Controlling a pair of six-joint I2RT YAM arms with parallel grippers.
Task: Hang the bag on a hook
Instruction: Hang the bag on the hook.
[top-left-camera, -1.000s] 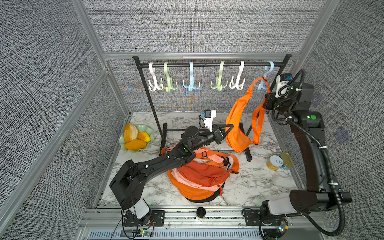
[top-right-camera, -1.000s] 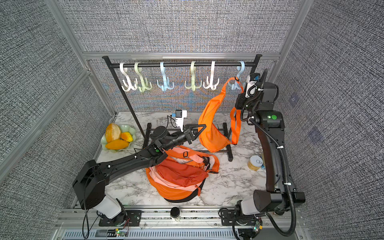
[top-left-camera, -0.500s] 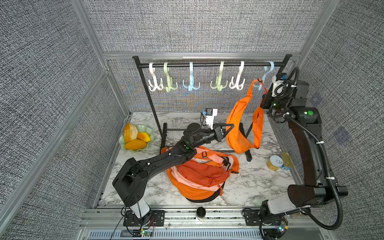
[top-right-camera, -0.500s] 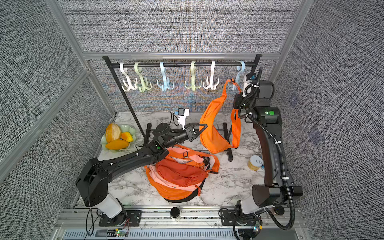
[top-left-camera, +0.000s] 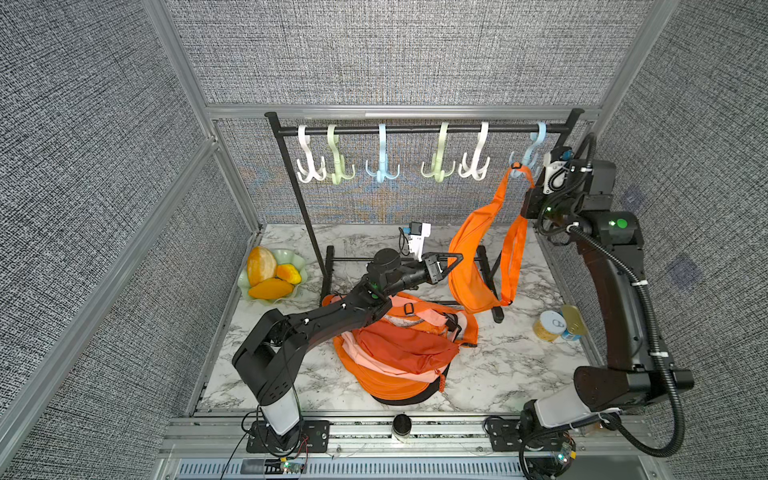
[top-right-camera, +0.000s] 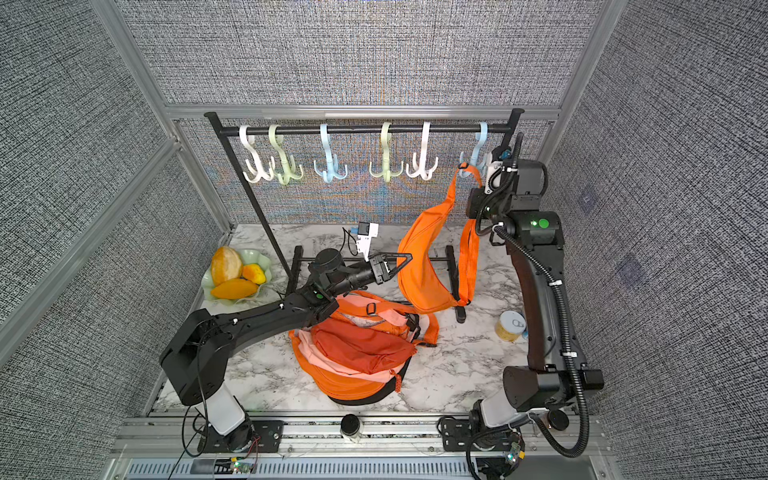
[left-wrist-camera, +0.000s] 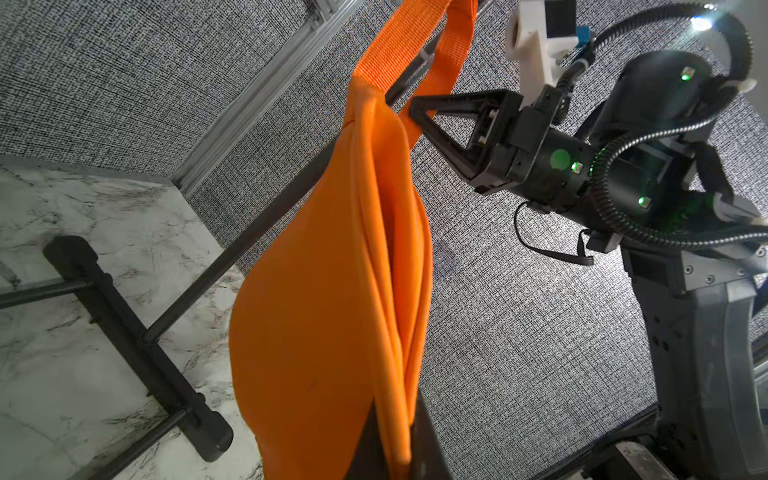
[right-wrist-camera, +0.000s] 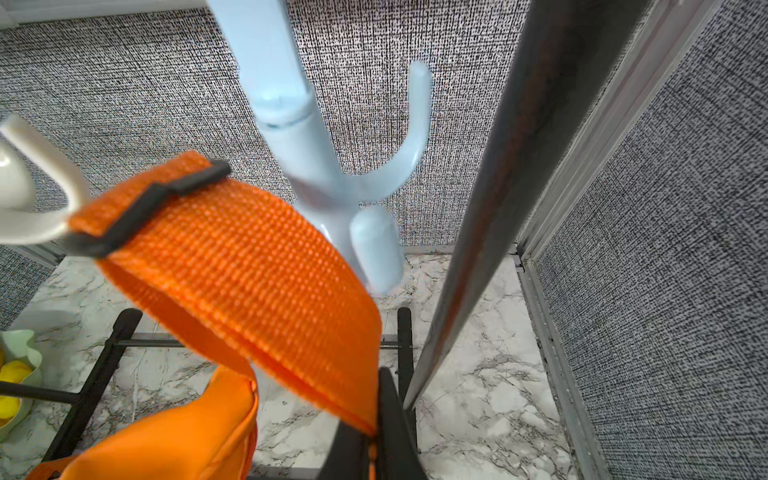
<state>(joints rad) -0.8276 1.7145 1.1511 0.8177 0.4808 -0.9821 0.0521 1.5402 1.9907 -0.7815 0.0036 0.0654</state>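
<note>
Lab cell: aluminium frame, fabric walls

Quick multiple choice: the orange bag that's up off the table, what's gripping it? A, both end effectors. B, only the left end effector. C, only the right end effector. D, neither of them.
A: the left end effector is pinched shut on the pouch of the orange bag, and the right end effector is shut on its strap.

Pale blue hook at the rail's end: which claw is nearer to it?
Right. The right claw grips the strap just below the hook; the left claw sits far lower, shut on the orange bag.
</note>
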